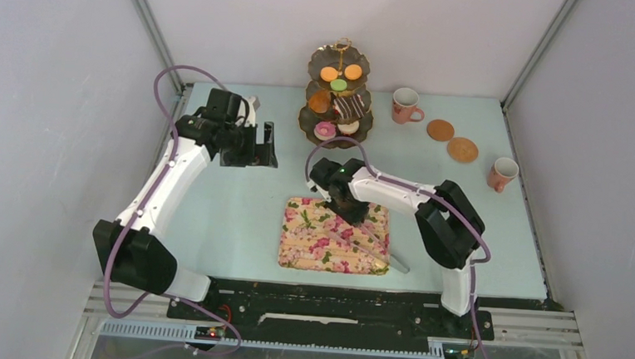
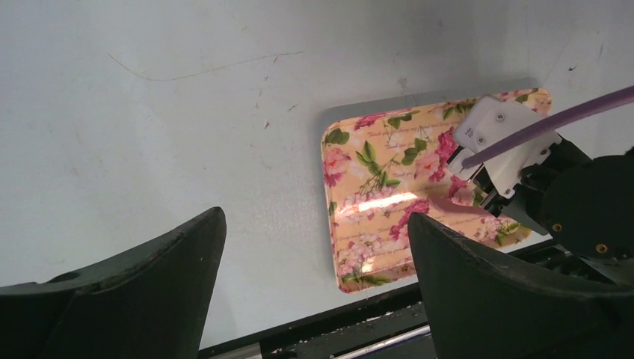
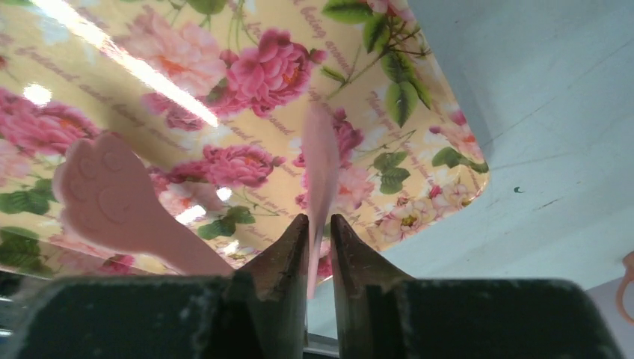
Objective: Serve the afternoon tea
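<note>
Clamped tight on one thin pink blade of the tongs [image 3: 320,161], our right hand [image 3: 319,247] hangs just above the glossy floral tray [image 3: 187,75], and the paw-shaped other blade splays free outside the jaws. We judge the smooth plastic could swivel or slip out. Our left hand [image 2: 314,224] gapes wide, left of the tray. Pastries [image 1: 339,85] sit on the scalloped three-tier stand [image 1: 308,122] beyond the tray, with the pink mug [image 1: 404,106] and round cork coasters [image 1: 440,130] to its far right.

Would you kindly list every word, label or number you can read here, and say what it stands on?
Floral tray: faint cursive lines printed among the roses, too blurred and slanted to quote reliably.
Nothing else in view shows any lettering.
</note>
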{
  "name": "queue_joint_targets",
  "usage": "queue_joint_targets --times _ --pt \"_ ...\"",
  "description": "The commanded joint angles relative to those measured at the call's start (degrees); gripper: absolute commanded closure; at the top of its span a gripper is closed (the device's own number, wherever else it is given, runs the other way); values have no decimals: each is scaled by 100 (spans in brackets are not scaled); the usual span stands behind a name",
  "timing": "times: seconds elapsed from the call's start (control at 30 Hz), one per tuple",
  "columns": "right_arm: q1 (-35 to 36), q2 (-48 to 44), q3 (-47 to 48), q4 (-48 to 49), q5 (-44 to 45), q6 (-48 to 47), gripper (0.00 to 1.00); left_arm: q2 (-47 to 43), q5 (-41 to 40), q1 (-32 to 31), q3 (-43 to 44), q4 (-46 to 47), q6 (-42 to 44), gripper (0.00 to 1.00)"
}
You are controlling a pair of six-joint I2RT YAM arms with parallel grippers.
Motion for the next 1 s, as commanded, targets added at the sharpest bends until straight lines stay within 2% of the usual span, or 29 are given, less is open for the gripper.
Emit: queue_joint_targets --times 0.0,0.17,0.3,0.4,0.5,0.6,0.7,0.83,0.97 --pt "-77 84 244 -17 -115 -131 77 -263 -194 27 -74 -44 208 2" --pt "-329 -196 560 -24 -117 132 62 -263 -270 35 -101 -54 249 2" --pt "-1030 -1307 348 686 -290 723 45 -253 -293 33 -80 -40 285 2" --pt "-1733 -1870 43 1291 -188 1160 42 -210 -197 42 -109 5 286 2" --pt "-2634 -1957 -109 1735 280 2034 44 -178 -91 36 -135 56 286 2" --pt "-3505 -1419 153 1974 415 2728 50 -161 -52 32 -142 73 314 2" --pt "-4127 -563 1022 1799 412 3004 55 -191 -48 37 -167 95 347 2" --pt "-4562 547 2461 1594 354 2982 58 -307 -97 38 -304 77 424 2" --pt "-4839 1473 3507 1477 173 2973 59 -408 -428 38 -456 -9 471 2"
